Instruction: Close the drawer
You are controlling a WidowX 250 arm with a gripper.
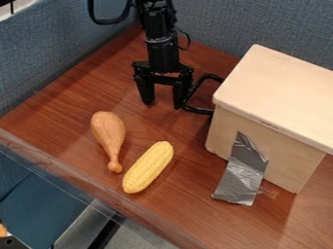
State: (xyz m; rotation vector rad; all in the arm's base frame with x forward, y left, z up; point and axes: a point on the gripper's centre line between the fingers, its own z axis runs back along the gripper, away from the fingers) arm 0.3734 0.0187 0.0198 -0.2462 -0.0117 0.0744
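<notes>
Over the far part of the table, hung tips-down with the gripper [163, 103] spread at the fingers and empty. Bordered, just rightward in the view, the drawer handle [197, 110], set lengthwise across the far-left end of the wooden box [286, 90]; could not be told touching or apart. Likely called for a rightward push, square to the handle's length.

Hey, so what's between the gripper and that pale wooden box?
In the camera view, a black handle lies between the gripper and the pale wooden box, jutting out at the box's side.
</notes>
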